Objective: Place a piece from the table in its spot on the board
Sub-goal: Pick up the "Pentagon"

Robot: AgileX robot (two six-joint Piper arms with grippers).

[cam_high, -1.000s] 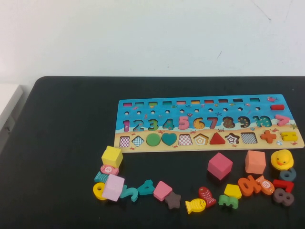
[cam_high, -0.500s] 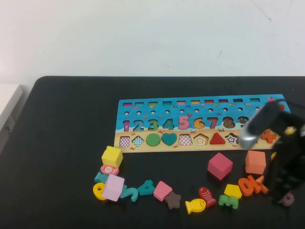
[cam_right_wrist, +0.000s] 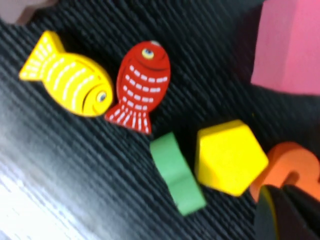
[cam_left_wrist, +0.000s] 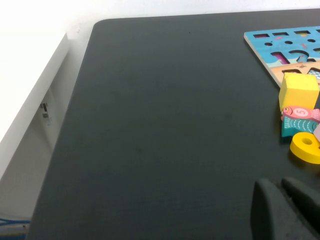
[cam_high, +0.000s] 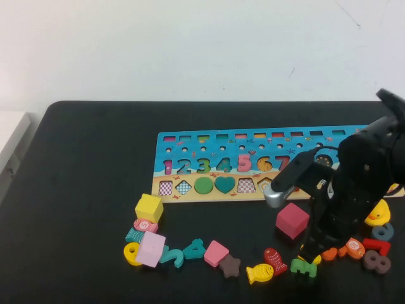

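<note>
The blue number-and-shape board [cam_high: 221, 161] lies across the back of the black table. Loose pieces lie in front of it. My right gripper [cam_high: 310, 258] hangs low over the front right pieces and its fingers are together. In the right wrist view my right gripper [cam_right_wrist: 282, 212] sits just beside a yellow pentagon [cam_right_wrist: 227, 157] and an orange number piece [cam_right_wrist: 290, 167], holding nothing. A green 3 [cam_right_wrist: 176, 172], a red fish [cam_right_wrist: 139, 87] and a yellow fish [cam_right_wrist: 67, 80] lie close by. My left gripper [cam_left_wrist: 282, 200] is shut and empty, raised and facing bare table, out of the high view.
A pink block [cam_high: 292, 220] lies left of the right arm. A yellow duck [cam_high: 378, 213] and more numbers [cam_high: 376, 259] are at the far right. At the front left lie a yellow cube [cam_high: 149, 208], a lilac block [cam_high: 150, 249], teal numbers [cam_high: 190, 249] and a brown star [cam_high: 229, 266].
My right arm has come in from the right and swung left and down over the front right pieces. It now hides the orange block and part of the board's right end.
</note>
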